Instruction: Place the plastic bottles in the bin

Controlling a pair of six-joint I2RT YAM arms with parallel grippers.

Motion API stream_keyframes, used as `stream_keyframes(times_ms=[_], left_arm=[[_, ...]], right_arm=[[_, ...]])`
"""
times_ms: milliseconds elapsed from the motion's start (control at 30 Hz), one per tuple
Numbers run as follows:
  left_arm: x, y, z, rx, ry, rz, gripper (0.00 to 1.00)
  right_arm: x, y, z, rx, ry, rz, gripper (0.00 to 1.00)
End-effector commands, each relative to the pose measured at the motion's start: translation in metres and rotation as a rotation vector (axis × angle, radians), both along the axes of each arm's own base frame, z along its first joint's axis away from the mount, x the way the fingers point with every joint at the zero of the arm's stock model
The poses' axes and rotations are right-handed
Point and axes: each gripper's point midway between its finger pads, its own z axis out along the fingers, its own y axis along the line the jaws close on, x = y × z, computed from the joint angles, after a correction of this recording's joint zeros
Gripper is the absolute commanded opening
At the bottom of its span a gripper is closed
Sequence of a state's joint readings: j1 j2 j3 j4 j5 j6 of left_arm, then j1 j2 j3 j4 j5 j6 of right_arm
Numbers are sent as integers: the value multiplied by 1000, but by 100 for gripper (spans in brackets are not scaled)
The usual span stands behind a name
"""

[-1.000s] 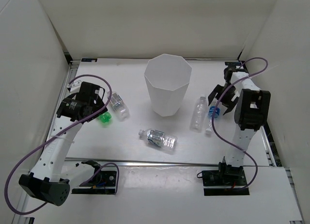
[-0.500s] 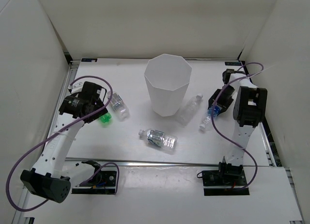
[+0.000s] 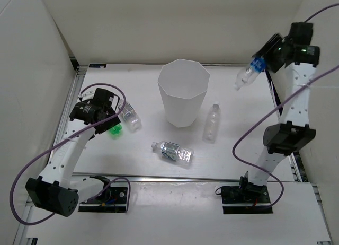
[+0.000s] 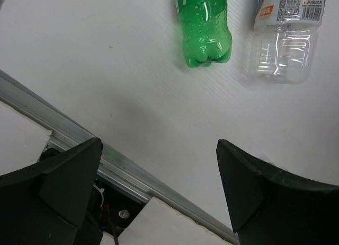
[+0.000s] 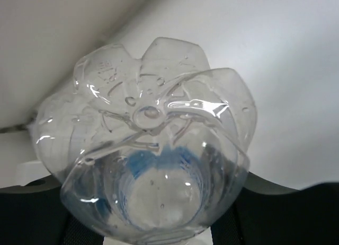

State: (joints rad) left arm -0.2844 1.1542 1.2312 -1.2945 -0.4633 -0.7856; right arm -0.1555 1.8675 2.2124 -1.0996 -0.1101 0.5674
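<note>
Right jaws clamp the blue-labelled bottle [image 3: 247,77], held tilted in the air, up and to the right of the bin [image 3: 183,94]. Left jaws stand wide apart, over the green bottle [image 4: 205,27] lying on the worktop [image 3: 148,165] left of the bin, a clear bottle [image 4: 283,38] just beside it.

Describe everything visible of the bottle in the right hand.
The bottle is clear, thin plastic with a blue label near its petal-shaped base, which fills the right wrist view. It looks empty. The right hand grips it around the labelled end, in the air right of the bin. It hangs tilted, narrow end pointing down toward the bin. Nothing else touches it.
</note>
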Motion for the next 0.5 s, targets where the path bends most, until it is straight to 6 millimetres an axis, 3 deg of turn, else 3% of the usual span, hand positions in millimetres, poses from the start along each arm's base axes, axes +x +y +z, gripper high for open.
stream_keyframes(times_ms=[0,33,67,100,200,367,467], left_arm=[[8,-3,1,-18,-30,4,100],[8,-3,-1,-16,-22,4,100],[10,-4,2,-18,-30,4,100],[10,-4,0,-16,-22,4,100],[12,-6,3,-26,-28,0,100],[9,-8,4,-31,-31,-1,100],[2,-6,6,-34,-28,6,100]], right_arm=[[-25,27,125,95,-346,113,50],[-27,31,141,124,-404,129,51],[-33,39,175,135,-531,163,51],[-32,46,173,190,-535,172,51],[-40,82,202,267,-636,314,53],[-33,162,194,306,-629,607,52],[-33,194,188,271,-641,676,54]])
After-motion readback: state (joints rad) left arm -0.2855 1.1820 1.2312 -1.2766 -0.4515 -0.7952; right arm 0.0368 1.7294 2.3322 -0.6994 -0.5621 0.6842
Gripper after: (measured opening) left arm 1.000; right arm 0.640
